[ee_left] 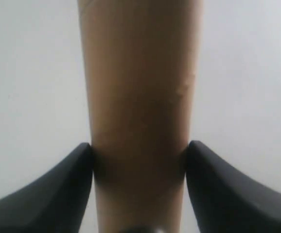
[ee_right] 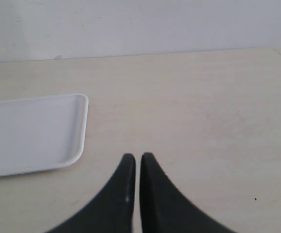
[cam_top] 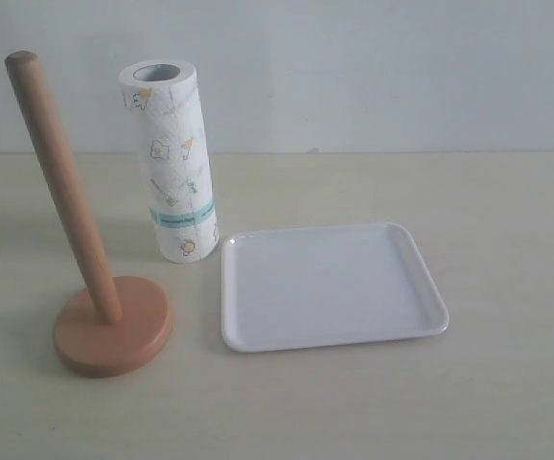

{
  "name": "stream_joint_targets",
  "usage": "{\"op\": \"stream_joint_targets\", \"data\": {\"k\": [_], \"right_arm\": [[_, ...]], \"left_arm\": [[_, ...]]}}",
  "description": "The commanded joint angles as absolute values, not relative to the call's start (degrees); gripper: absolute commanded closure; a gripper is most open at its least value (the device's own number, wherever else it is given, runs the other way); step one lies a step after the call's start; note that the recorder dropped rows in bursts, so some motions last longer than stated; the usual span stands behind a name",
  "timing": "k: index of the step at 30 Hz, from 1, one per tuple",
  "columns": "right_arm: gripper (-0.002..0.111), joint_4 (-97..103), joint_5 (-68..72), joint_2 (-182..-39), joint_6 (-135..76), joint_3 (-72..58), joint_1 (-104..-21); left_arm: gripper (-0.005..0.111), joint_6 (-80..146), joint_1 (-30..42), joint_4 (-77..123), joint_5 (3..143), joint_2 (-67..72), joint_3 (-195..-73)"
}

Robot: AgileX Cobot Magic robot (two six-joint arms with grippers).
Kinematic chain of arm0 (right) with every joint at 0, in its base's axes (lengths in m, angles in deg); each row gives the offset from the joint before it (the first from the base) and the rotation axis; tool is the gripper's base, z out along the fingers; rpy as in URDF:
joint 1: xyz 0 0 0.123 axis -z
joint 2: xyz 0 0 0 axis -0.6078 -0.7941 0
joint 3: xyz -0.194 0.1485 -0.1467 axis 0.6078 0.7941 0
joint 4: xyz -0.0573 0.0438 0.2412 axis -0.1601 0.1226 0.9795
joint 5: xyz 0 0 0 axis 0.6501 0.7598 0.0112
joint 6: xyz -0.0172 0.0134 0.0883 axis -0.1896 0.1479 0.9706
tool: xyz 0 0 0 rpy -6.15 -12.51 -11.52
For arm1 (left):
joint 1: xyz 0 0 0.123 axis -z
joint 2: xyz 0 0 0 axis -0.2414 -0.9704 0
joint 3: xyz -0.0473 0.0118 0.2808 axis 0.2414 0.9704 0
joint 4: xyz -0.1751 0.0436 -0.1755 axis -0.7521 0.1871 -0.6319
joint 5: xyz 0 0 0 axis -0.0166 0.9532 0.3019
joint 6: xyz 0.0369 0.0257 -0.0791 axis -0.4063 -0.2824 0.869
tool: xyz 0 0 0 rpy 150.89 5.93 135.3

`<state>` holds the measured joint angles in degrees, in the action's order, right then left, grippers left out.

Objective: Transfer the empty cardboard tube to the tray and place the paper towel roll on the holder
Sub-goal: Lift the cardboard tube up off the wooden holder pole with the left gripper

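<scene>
Cardboard tube [ee_left: 139, 97], plain brown and matte with a few faint dents in its skin, was seen only in the left wrist view. There it ran as a smooth cylinder between the fingers [ee_left: 67, 184] of the left gripper [ee_left: 139, 154]. The two black, tapered pads pressed against its opposite sides, pinching it in front of a featureless pale grey backdrop; where it stood relative to the table could not be told. Tray [cam_top: 334, 287], flat, glossy white and rectangular with rounded corners and a low raised rim, lay on the table [cam_top: 507, 383], a pale beige, faintly grained surface. Paper towel roll [cam_top: 173, 163] stood upright just beside the tray's far left corner. Its lightly embossed white paper carried small yellow cartoon figures and a teal band low on the body, and its hollow core showed at the top. Holder [cam_top: 112, 331], of smooth light brown wood, stood left of the tray and nearer the camera than the roll. It consisted of a round disc base bearing a tall dowel pole [cam_top: 61, 182] with a rounded top, which appeared to lean leftward in the exterior view. Right gripper [ee_right: 137, 162] hung over the table beside one rounded corner of the tray, its black curved fingers pressed together with only a hairline slit between them.
</scene>
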<state>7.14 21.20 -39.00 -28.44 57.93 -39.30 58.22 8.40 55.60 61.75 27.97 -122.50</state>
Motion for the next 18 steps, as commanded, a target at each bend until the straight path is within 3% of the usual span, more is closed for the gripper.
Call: {"op": "stream_joint_targets", "data": {"k": [1, 8, 18], "right_arm": [[0.104, 7.09, 21.04, -38.77, -28.44, 57.87, -39.14], [0.104, 7.09, 21.04, -38.77, -28.44, 57.87, -39.14], [0.104, 7.09, 21.04, -38.77, -28.44, 57.87, -39.14]], "left_arm": [[0.103, 70.47, 11.42, 69.48, 66.59, 25.28, -127.38], [0.103, 77.27, 18.5, 73.1, 68.98, 19.25, -131.05], [0.103, 68.29, 31.1, 78.7, 82.48, 9.09, -134.79]]}}
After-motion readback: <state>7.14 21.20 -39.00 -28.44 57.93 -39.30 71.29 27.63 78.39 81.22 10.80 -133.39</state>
